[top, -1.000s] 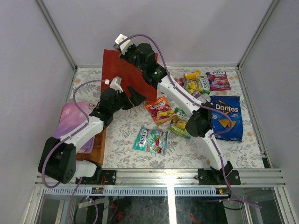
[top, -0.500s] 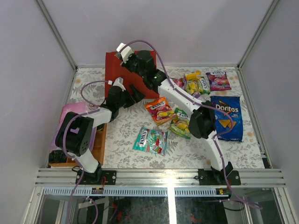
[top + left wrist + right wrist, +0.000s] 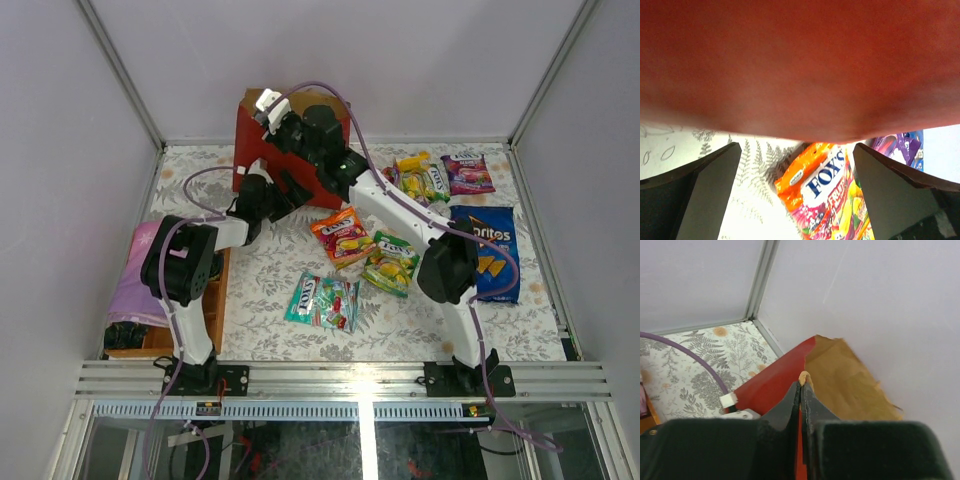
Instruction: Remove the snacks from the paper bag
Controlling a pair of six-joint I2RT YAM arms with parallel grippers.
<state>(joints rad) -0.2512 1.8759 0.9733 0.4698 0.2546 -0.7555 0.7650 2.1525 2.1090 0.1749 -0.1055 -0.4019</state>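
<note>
The bag (image 3: 248,150) stands left of centre on the table (image 3: 270,280), close to the back wall. It is red outside and brown kraft inside, and far larger than any packet. In the right wrist view its mouth faces up and the brown rim looks creased and uneven.

The right gripper (image 3: 801,382) reaches over the bag from above. Its fingers are pressed together on the top edge, where red meets brown, and a small tan bit shows at the tips.

The left gripper (image 3: 796,155) sits low at the bag's front, fingers spread wide with nothing between them. The red wall fills the upper part of its view. I cannot tell whether it touches the paper.

Several snacks lie on the table, outside the bag:
- The orange packet (image 3: 340,235) is just in front of the bag and also shows between the left fingers (image 3: 710,190).
- The green packet (image 3: 392,263) is right beside the orange one.
- The teal packet (image 3: 322,300) is nearer the bases.
- The yellow packet (image 3: 420,178) and the purple packet (image 3: 467,172) lie side by side at the far right.
- The Doritos (image 3: 495,270) lies along the right edge, partly under the right arm's elbow.
</note>
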